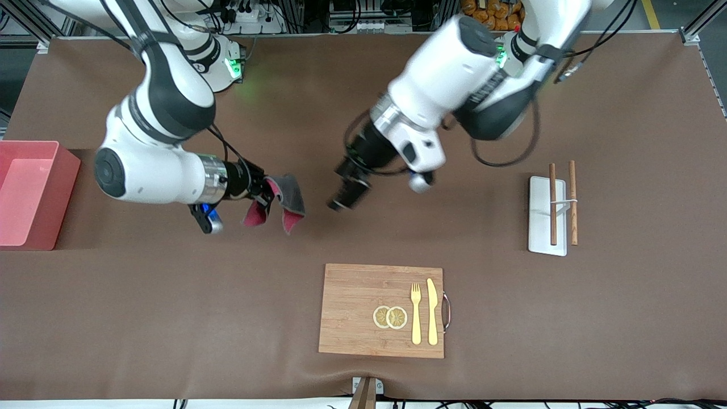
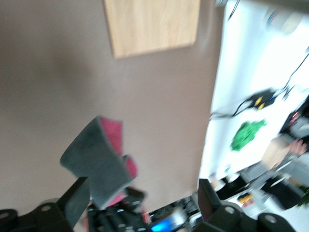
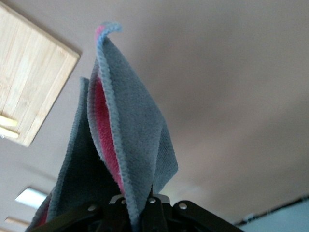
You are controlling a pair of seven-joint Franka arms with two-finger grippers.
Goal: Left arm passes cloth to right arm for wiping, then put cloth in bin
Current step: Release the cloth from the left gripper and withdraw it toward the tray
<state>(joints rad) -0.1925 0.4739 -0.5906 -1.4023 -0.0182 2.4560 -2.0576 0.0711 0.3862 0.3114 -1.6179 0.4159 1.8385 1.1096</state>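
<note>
The cloth (image 1: 284, 200), charcoal-grey outside and crimson inside, hangs folded above the brown table. My right gripper (image 1: 266, 196) is shut on its upper edge. In the right wrist view the cloth (image 3: 130, 130) rises straight out of the pinched right gripper (image 3: 140, 210). My left gripper (image 1: 342, 202) hovers beside the cloth toward the left arm's end, a short gap away, open and empty. In the left wrist view the cloth (image 2: 96, 159) lies ahead of the spread left gripper (image 2: 142, 193), not between its fingers. The salmon-pink bin (image 1: 62, 170) stands at the right arm's end of the table.
A bamboo cutting board (image 1: 358, 307) with a gold fork, a knife and two lemon slices lies nearer the front camera. A white tray (image 1: 538, 221) with two wooden sticks sits toward the left arm's end.
</note>
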